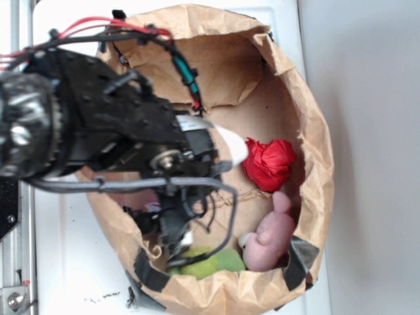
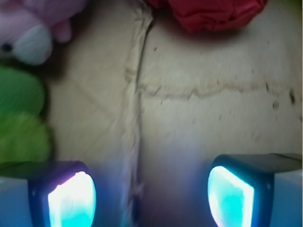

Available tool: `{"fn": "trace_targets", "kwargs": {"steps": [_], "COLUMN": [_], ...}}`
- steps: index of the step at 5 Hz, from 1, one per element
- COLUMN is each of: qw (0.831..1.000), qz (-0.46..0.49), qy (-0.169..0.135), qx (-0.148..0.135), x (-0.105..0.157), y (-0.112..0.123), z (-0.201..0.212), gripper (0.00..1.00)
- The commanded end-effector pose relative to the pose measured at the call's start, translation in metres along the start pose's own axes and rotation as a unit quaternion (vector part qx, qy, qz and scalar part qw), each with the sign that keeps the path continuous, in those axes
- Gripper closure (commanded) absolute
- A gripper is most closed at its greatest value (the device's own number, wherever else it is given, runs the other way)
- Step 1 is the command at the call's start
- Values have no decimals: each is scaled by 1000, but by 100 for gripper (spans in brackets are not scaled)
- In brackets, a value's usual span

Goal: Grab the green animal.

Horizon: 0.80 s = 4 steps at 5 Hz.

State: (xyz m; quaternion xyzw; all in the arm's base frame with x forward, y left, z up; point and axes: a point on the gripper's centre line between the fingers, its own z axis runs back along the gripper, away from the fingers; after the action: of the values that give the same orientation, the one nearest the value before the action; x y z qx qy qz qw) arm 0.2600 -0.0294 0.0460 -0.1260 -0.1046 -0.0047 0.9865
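Because the tool hangs inside the paper bag with its jaws spread apart and nothing between them, it is released and grasps nothing. Between the fingertips the wrist view shows only bare brown bag floor. The green animal lies against the bag's lower wall, just beside the pink plush; in the wrist view it sits at the left edge, outside the jaw gap, so a lateral shift toward it is judged necessary before closing. The red cloth ball rests apart, near the bag's right wall. The bag stands on a white surface; a grey wall or floor area lies to the right.
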Motion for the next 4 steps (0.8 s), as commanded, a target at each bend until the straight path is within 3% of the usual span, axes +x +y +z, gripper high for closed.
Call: {"fn": "trace_targets", "kwargs": {"steps": [1,3,4], "qw": [997,990,990], "qz": [-6,9,9], "qy": [-37,-81,-65], "qx": [-61,-113,-124], "x": [10,25,30], "y": [-34,-50,-59], "z": [35,17,0], "gripper": [0,0,0]}}
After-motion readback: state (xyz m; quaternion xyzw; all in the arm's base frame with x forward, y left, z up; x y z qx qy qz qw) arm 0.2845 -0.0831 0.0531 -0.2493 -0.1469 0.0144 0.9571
